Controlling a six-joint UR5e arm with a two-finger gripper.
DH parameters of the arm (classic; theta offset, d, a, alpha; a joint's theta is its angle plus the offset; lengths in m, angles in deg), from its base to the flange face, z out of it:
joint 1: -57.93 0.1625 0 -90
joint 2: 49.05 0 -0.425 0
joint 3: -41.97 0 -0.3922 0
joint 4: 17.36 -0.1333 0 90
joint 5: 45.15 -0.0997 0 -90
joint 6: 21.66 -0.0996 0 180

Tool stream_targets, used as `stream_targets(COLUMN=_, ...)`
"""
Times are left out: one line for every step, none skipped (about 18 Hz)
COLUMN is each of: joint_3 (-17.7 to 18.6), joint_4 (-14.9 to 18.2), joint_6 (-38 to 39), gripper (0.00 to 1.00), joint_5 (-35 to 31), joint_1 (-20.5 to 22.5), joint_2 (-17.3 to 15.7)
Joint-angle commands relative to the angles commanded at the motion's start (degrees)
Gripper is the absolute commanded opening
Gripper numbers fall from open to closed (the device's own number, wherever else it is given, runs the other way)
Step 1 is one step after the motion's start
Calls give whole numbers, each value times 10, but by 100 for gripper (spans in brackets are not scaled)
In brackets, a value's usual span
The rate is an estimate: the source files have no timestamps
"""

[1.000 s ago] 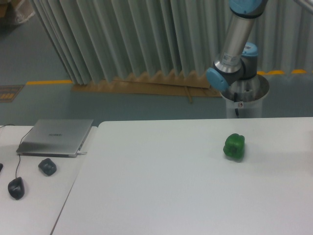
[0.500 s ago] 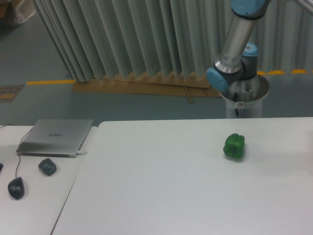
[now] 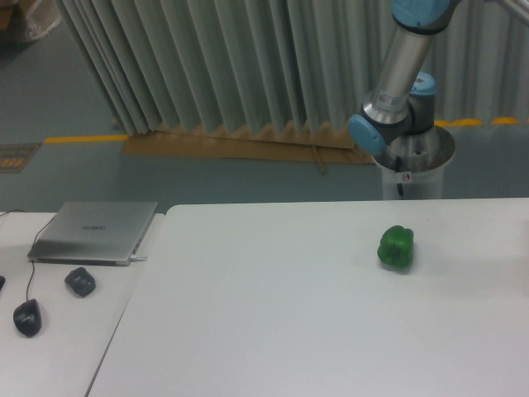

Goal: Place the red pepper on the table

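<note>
1 green pepper (image 3: 396, 246) sits on the white table (image 3: 273, 314), toward its far right part, and serves as the landmark. Left of the green pepper, past the table's left edge, a narrower desk (image 3: 50, 339) carries a black mouse (image 3: 26, 318) nearest the camera, a dark rounded object (image 3: 80, 281) a little farther back, and a closed grey laptop (image 3: 95, 232) behind those. Behind the green pepper, beyond the table's far edge, the robot arm (image 3: 397, 83) rises from its metal base (image 3: 413, 165) and runs out of the top of the view. Its gripper is out of sight, so I cannot tell its opening. No red pepper is visible. Farthest back, pleated curtains (image 3: 223, 66) hang above a grey floor.
</note>
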Motion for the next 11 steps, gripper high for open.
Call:
stream_targets(joint_3=-5, joint_4=21, joint_6=-4, gripper=44, joint_5=1, joint_1=-3, joint_2=-13)
stream_targets(joint_3=-15, joint_4=47, joint_6=-17, gripper=45, joint_5=2, joint_1=-5, joint_2=-28)
stream_targets(joint_3=-29, joint_4=74, joint_6=-26, gripper=45, joint_5=3, joint_1=-11, joint_2=-35)
stream_targets(joint_3=-40, joint_4=103, joint_6=-32, gripper=45, joint_5=3, joint_1=-23, joint_2=-39)
stream_targets(joint_3=-47, joint_4=117, joint_6=-33, gripper=45, joint_5=1, joint_1=-31, joint_2=-40)
stream_targets(joint_3=-46, joint_4=117, joint_6=-34, gripper=45, joint_5=1, joint_1=-36, joint_2=-51)
stream_targets(joint_3=-48, joint_4=120, joint_6=-38, gripper=45, joint_5=-1, joint_1=-42, joint_2=-54)
stream_targets(joint_3=-49, joint_4=120, joint_6=-59, gripper=45, joint_5=-6, joint_1=-52, joint_2=-55)
stream_targets(joint_3=-48, joint_4=117, joint_6=-101, gripper=45, joint_5=-21, joint_1=-63, joint_2=-55)
stream_targets(joint_3=-49, joint_4=120, joint_6=-149, gripper=45, joint_5=-46, joint_1=-73, joint_2=-55)
stream_targets(joint_3=-48, joint_4=120, joint_6=-196, gripper=45, joint_5=-64, joint_1=-81, joint_2=-61)
